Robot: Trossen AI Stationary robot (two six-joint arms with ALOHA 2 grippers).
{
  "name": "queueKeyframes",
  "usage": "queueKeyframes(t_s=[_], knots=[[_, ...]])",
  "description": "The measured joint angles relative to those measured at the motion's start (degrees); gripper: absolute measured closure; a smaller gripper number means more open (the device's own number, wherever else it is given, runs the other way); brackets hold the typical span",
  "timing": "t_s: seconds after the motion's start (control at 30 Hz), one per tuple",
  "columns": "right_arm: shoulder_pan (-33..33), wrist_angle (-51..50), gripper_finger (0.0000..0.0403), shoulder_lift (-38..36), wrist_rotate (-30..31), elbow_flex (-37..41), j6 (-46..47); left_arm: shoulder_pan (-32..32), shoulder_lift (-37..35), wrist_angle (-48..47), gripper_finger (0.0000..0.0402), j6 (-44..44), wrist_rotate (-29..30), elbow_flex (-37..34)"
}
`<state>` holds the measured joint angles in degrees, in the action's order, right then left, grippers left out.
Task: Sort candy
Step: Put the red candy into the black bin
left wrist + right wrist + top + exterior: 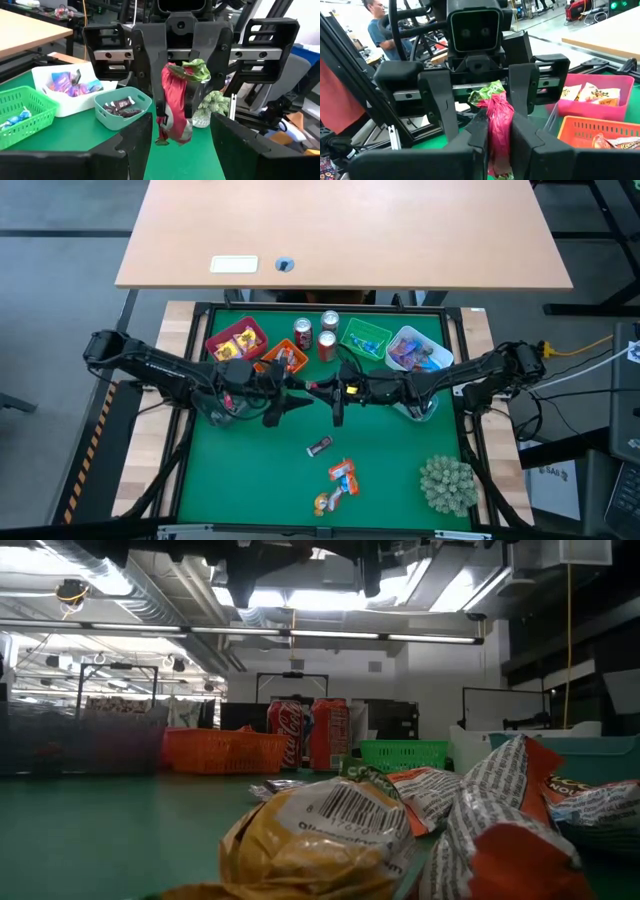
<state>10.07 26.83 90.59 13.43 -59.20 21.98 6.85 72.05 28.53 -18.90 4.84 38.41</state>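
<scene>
A red-wrapped candy with a green twisted top hangs over the middle of the green mat. My right gripper, reaching in level from the table's right, is shut on it. My left gripper faces it from the left, open, with one finger on either side of the candy and touching nothing. In the high view the two grippers, left and right, meet tip to tip. Loose candy lies on the mat nearer the front: a dark piece, an orange-and-white one and a yellow one. My right gripper pinches the candy's red wrapper between its two fingers, just below the green twisted top. The fingers come in level from the table's right side. The candy stands upright, its lower end hanging below the fingers, clear of the mat.
Along the far edge stand a pink bin, an orange basket, red soda cans, a green basket and a white bin. A teal bowl holds dark candies. A spiky plant ball sits front right.
</scene>
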Motion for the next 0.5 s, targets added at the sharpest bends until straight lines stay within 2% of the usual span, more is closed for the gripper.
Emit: queueKeyframes(t_s=[0.2, 0.5], knots=[[0.00, 0.15, 0.0354, 0.00, 0.00, 0.00, 0.00, 0.00, 0.00, 1.09, 0.0227, 0.04, 0.02, 0.00], [0.02, 0.68, 0.0354, 0.00, -0.03, 0.00, -2.19, -0.04, 0.00, 0.70, 0.0290, 0.04, 0.18, 0.00]])
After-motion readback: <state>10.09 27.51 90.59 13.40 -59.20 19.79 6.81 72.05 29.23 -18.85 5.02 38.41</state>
